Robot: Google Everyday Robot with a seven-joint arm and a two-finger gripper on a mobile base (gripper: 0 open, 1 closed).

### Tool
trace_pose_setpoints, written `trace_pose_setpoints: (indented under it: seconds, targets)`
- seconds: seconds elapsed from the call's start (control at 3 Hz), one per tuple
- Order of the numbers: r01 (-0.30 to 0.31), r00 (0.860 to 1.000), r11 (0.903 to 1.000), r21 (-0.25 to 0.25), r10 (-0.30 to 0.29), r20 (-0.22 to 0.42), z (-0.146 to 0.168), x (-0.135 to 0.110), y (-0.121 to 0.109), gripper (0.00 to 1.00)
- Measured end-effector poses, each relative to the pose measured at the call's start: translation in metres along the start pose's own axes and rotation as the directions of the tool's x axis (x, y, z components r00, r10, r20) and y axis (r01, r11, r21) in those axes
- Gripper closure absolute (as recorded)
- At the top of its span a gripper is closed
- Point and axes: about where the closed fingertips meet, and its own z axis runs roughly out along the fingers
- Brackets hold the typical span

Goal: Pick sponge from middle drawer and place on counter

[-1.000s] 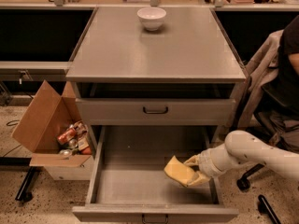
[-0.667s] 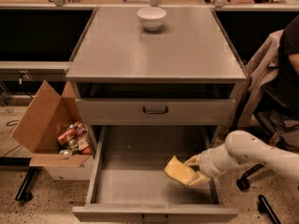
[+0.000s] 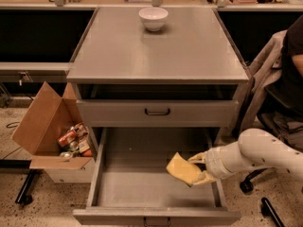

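Your gripper [image 3: 195, 170] was over the right side of the open middle drawer [image 3: 137, 178], its two fingers clamped on the right edge of the sponge [image 3: 181, 169]. The sponge hung tilted, and you could not tell whether its lower corner touched the drawer floor. Your arm [image 3: 258, 152] ran off the right edge of the view. The counter [image 3: 156, 56] carried only a white bowl [image 3: 153, 18] near its back edge. The drawer's front handle was cut off at the bottom.
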Motion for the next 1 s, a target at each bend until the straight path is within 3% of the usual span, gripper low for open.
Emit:
trace_pose_setpoints:
  seconds: [0.33,0.67,1.0]
  targets:
    - [0.083,0.996,0.9942,0.069,-0.084,0.01,-0.048,-0.038,-0.006,1.0]
    - [0.077,0.997,0.9936,0.082,-0.079,0.016,-0.055,-0.041,-0.012,1.0]
    - [0.047,0.997,0.9883,0.145,-0.054,0.045,-0.087,-0.053,-0.038,1.0]
